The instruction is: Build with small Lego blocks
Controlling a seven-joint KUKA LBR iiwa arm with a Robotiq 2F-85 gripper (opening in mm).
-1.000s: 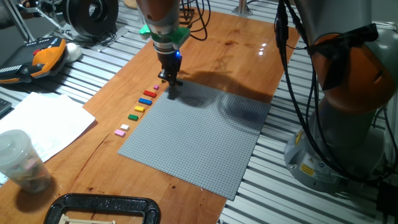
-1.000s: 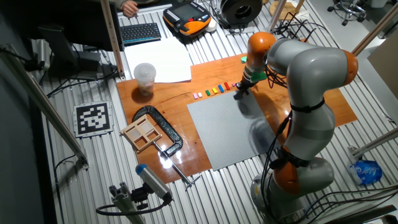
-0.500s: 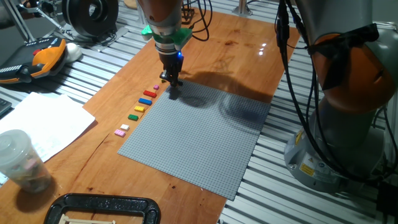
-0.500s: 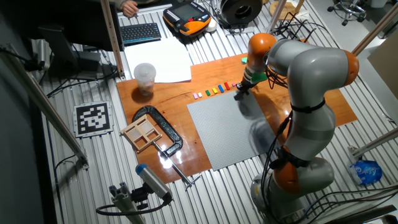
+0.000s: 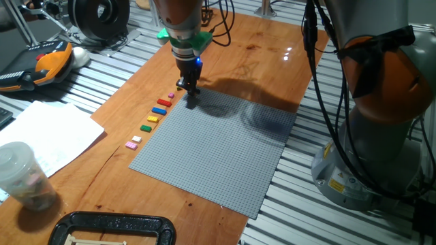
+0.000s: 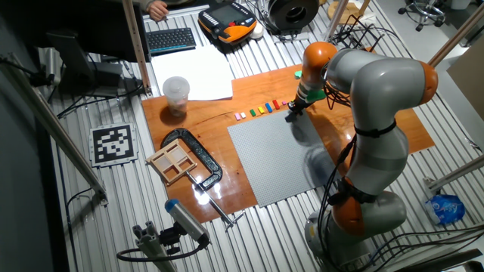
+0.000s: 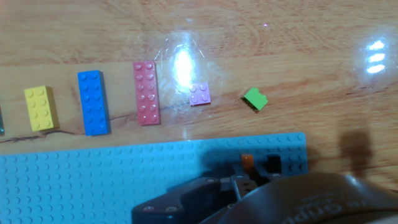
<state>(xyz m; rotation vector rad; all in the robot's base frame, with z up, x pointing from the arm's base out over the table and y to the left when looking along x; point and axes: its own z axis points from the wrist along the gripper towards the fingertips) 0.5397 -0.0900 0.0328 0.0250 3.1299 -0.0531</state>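
My gripper [image 5: 191,101] stands low over the far left corner of the grey baseplate [image 5: 218,150]. Its fingers are close together on a small orange brick [image 7: 247,160], with a black brick [image 7: 272,163] right beside it on the plate's corner. It also shows in the other fixed view [image 6: 289,115]. A row of small bricks lies on the wood along the plate's left edge: pink [image 5: 171,96], red [image 5: 164,103], blue [image 5: 160,110], yellow [image 5: 152,118], green [image 5: 145,127], white [image 5: 136,139]. The hand view shows red [image 7: 147,93], blue [image 7: 93,111], yellow [image 7: 40,107], pink [image 7: 199,94] and a loose green brick [image 7: 255,98].
A plastic cup [image 5: 20,173] and white paper [image 5: 44,133] lie at the left. A black clamp [image 5: 112,228] sits at the front edge. An orange-black pendant [image 5: 48,61] lies at the far left. The arm's base [image 5: 381,122] stands at the right.
The gripper has shifted very slightly to the right at the baseplate's corner. The bricks in the row have not moved.
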